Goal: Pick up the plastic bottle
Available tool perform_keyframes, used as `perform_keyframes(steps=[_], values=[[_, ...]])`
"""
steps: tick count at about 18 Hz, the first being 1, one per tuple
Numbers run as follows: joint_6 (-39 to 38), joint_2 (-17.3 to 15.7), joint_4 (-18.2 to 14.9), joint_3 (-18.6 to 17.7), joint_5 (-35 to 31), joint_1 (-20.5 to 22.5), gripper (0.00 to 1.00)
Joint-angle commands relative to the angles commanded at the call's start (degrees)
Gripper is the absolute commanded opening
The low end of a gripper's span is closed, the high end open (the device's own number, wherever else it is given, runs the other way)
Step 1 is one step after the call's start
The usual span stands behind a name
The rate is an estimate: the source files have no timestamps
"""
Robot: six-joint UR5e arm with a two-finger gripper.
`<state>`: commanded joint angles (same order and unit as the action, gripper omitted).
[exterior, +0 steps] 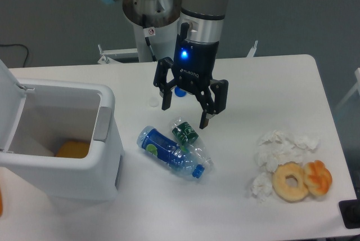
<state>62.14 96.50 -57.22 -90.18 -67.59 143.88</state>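
The plastic bottle [169, 152] lies on its side on the white table, clear with a blue label carrying a yellow-green round mark, its blue cap pointing to the lower right. My gripper [185, 115] hangs open well above and behind it, fingers spread wide with nothing between them. A smaller clear plastic item with a dark green label [184, 132] rests against the bottle's far side, almost under the right fingertip. A loose blue cap [179, 91] peeks out behind the gripper body.
A white bin [59, 139] with its lid up stands at the left, an orange object inside. Crumpled white tissues [281, 148], a doughnut [291, 181] and an orange pastry [318, 176] lie at the right. A small white cap [152, 102] sits behind the bottle.
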Motion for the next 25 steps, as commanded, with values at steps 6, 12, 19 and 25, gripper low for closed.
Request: perform_keyframes(steps=[6,12,19,25], values=[[-0.26,0.0,0.09,0.09,-0.44,-0.09,1.0],[-0.53,0.18,0.26,-0.7,-0.44,-0.09,1.0],[-3.43,-3.16,0.35,-9.75,-0.35,-0.18,1.0],[-3.17,-2.9,0.26,-11.08,-0.35,-0.35,1.0]])
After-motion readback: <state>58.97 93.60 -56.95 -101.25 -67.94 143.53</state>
